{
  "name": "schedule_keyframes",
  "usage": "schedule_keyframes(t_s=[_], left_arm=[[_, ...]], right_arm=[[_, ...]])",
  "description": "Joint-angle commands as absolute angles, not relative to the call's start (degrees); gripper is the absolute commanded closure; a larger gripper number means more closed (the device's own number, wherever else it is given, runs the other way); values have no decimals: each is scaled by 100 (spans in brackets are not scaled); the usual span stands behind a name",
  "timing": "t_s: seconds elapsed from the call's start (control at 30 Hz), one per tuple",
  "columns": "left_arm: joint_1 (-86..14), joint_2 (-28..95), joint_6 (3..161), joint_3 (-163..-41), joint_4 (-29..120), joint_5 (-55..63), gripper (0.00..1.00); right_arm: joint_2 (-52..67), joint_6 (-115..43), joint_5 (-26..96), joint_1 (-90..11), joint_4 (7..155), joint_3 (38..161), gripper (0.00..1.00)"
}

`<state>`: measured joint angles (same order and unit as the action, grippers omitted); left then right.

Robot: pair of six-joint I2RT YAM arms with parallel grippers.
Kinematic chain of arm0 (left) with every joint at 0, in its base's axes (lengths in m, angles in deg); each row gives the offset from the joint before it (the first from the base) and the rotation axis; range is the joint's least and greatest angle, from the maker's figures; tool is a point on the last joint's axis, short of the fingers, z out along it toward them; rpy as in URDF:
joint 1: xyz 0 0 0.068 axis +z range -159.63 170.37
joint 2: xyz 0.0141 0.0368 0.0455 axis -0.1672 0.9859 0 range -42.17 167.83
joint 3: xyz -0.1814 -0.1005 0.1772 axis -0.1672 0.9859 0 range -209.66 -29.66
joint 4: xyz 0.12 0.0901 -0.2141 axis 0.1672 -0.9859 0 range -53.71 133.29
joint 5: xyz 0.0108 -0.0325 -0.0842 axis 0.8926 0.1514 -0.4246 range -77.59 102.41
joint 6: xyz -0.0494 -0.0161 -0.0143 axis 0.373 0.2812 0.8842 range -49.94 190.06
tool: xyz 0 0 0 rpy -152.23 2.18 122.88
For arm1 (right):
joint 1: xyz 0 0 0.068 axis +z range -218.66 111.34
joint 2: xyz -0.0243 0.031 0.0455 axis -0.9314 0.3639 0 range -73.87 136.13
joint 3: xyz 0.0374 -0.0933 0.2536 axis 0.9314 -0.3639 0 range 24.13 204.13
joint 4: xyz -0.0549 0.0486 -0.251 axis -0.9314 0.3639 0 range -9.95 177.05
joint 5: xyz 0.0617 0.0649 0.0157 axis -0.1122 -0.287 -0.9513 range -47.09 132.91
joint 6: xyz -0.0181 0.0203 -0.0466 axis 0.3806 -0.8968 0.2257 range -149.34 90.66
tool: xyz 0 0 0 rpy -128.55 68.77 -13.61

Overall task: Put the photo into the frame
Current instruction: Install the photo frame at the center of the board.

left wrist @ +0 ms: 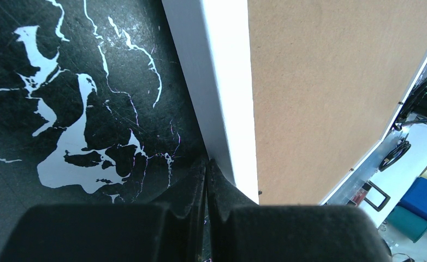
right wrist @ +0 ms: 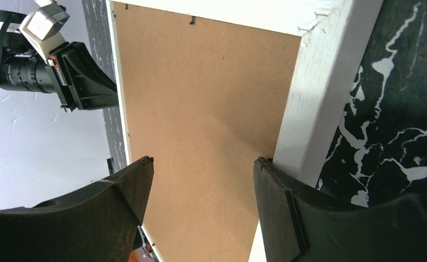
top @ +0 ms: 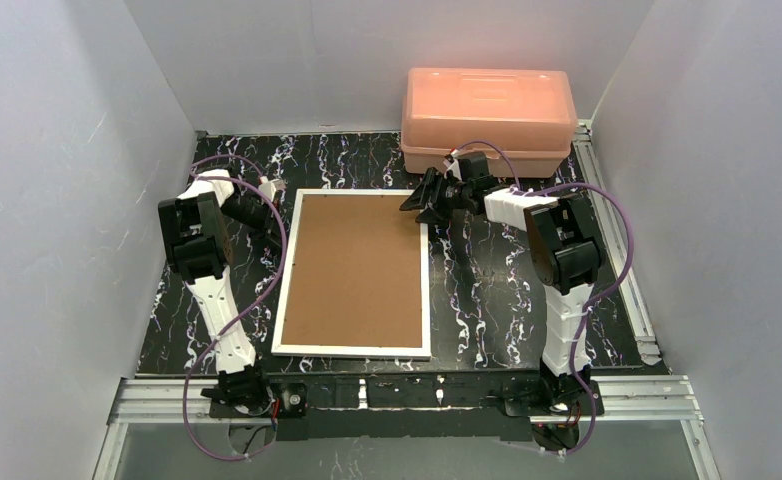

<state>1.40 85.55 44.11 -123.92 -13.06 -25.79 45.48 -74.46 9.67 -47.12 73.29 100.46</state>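
Jaws L: your left gripper point(left wrist: 207, 164) is pressed fully together, nothing betw. them, tips low at the outer side of the frame's point(top: 352, 350) left white rail; touching or just beside, can't tell. Jaws R: your right gripper point(right wrist: 203, 164) is spread wide, gripping nothing, one finger over the brown backing board point(top: 352, 270), the other at the rt rail nr the far corner. Frame lies flat, back up, on the marbled table point(top: 487, 290). Pink plastic box point(top: 487, 105) sits behind, apart.

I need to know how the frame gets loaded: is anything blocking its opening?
Yes: the brown backing board fills the frame's back, which faces up. The right end effector stands open at its far right corner. No photo is visible.
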Motion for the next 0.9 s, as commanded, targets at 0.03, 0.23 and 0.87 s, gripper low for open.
schedule_keyframes(t_s=[0.03,0.23,0.87], left_arm=[[65,8407,4401,-12463,-1459,-2615,100],[242,8298,4362,-12931,-1974,-2820,94],[426,7317,1899,-11035,-3320,-2477,87]], right_arm=[[4169,-7596,789,-4708,6736,9984,22],[3163,-7536,599,-4708,6796,9267,17],[918,-7373,335,-3867,7916,6396,22]])
